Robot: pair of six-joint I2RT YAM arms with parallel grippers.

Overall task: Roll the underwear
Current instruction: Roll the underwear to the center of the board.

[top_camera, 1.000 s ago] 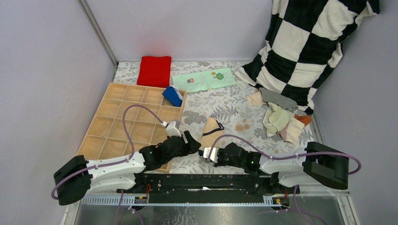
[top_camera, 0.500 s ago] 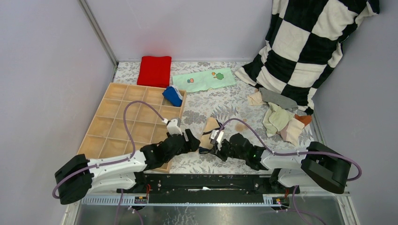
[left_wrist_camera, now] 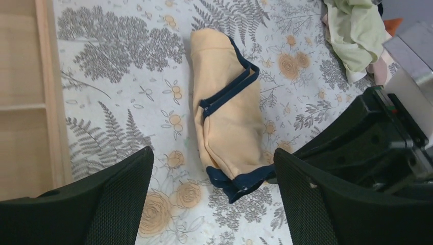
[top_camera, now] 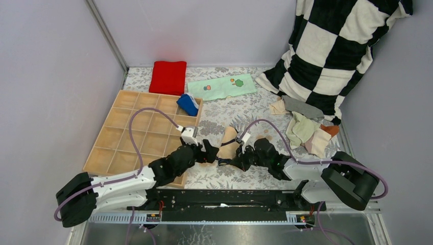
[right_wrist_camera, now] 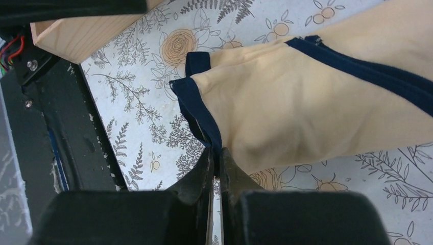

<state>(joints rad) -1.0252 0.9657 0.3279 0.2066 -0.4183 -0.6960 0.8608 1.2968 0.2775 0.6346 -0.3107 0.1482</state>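
At the near edge of the table two grippers meet over one tan underwear [left_wrist_camera: 227,127], folded into a narrow strip with dark trim on the flowered cloth. The right gripper [right_wrist_camera: 214,157] is clenched on the dark hem at the strip's near end. The left gripper [left_wrist_camera: 213,153] hangs over that same end with its jaws spread wide, one finger on each side of the strip and nothing in its grasp. To the left lies one wooden tray [top_camera: 133,138] of square compartments, with one blue underwear roll [top_camera: 187,104] in its far right corner. To the right sits a loose heap of underwear [top_camera: 306,130], its pieces too tangled to count. Farthest back are one red cloth [top_camera: 167,76], one mint cloth [top_camera: 222,87] and one checkered blanket [top_camera: 332,46].
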